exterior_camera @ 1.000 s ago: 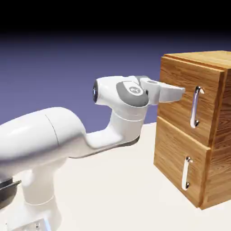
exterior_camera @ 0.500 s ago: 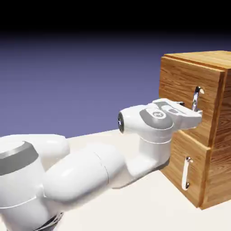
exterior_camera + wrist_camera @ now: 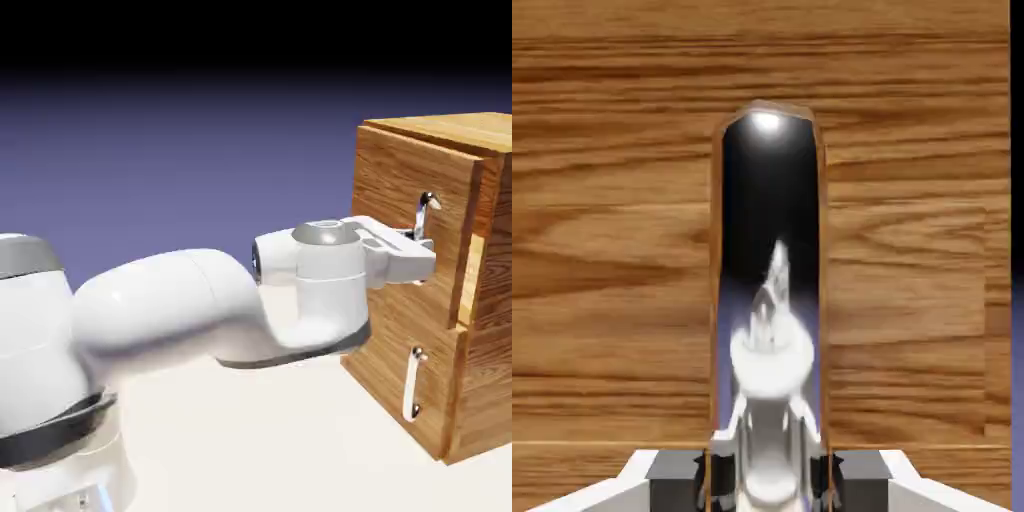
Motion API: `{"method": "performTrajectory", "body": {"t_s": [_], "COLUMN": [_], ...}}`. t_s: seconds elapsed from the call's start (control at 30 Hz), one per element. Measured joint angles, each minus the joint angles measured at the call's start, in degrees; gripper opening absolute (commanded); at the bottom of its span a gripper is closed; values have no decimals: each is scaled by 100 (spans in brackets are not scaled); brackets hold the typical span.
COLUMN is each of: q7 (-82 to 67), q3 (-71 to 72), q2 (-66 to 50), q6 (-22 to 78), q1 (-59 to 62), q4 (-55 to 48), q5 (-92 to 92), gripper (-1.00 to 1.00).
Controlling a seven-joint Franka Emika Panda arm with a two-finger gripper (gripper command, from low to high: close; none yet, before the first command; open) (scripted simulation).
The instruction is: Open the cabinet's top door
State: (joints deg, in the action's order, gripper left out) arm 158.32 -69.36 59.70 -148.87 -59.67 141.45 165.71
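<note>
The wood-grain cabinet [image 3: 450, 130] stands at the exterior view's right. Its top door [image 3: 395, 185] is slightly ajar on the handle side, with a pale strip showing along that edge. My gripper [image 3: 424, 256] is shut on the lower part of the top door's silver handle [image 3: 425, 210]. In the hand view the handle [image 3: 768, 300] fills the middle as a tall shiny bar against the door panel [image 3: 612, 250]. It runs down between my fingertips [image 3: 712, 478] at the bottom edge, where the gripper [image 3: 768, 478] holds it.
The lower door [image 3: 385, 350] is shut, and its own silver handle [image 3: 412, 383] is below my hand. My white arm [image 3: 200, 310] stretches low across the pale table [image 3: 250, 440] from the lower left.
The arm dropped and stretched forward, bringing the hand from beside the top door onto its handle. The handle and the door edge have shifted slightly left, so the door has started to swing out.
</note>
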Motion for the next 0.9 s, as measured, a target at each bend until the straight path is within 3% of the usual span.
{"method": "performTrajectory", "body": {"t_s": [0.2,0.53,0.9], "q7": [769,769,769], "q3": [1074,3149,5432], "q2": [-736,-842,-838], "q6": [613,1852,2776], "q1": [1147,2632,3601], "q4": [767,1975,2573], "q5": [-490,-2305,-4538], "gripper": [-100,-100,-100]}}
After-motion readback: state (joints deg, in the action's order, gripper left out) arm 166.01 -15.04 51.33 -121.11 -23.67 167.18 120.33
